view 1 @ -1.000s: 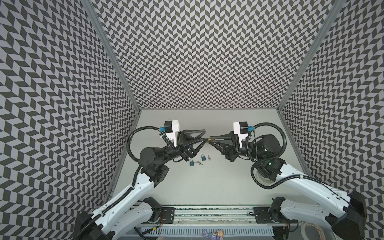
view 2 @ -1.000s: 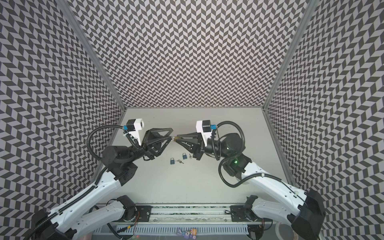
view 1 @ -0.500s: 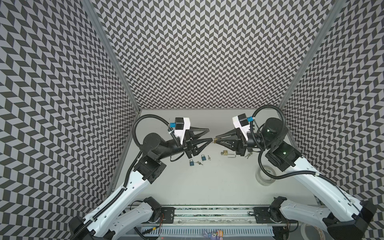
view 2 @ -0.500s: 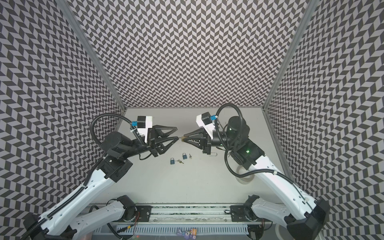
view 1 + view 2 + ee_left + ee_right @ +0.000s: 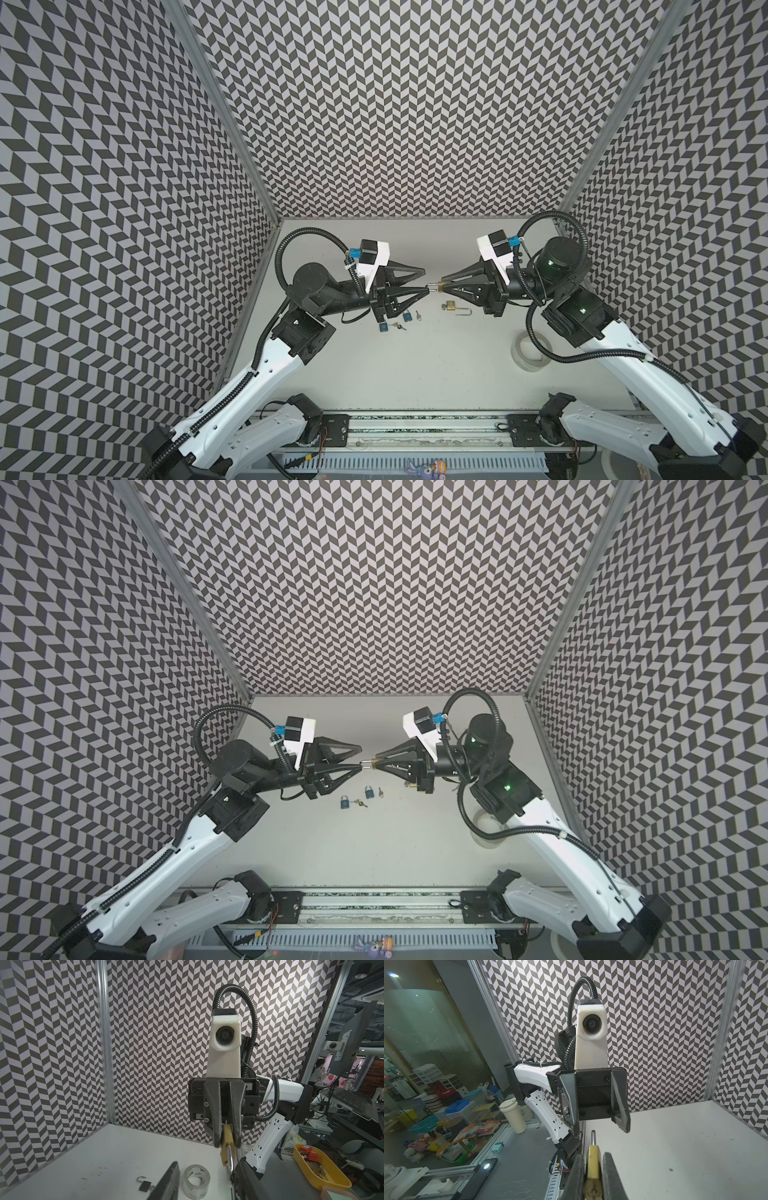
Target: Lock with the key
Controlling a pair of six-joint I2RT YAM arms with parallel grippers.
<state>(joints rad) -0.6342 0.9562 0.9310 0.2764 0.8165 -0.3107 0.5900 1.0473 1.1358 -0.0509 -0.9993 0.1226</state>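
- The left gripper (image 5: 425, 280) points toward the middle, above the table (image 5: 415, 374). Its jaws stand apart with nothing between them. In both top views the nearer finger tip meets the silver loop of the lock held opposite, but real contact cannot be told.
- On the table just below that gripper lie two blue padlocks (image 5: 382, 327). Small keys (image 5: 401, 327) lie loose there, one just to the right of each, and neither gripper holds one.
- The brass padlock (image 5: 442, 286) hangs in the air at the centre, its loop aimed at the left gripper.
- The right gripper (image 5: 445, 284) is closed on that lock. The right wrist view shows the brass body clamped between its two fingers.
- An open padlock (image 5: 451, 307), also brass, lies on the table below the right gripper with its loop swung out.
- A tape roll (image 5: 532, 351) sits farther right, partly behind the right arm's cable.
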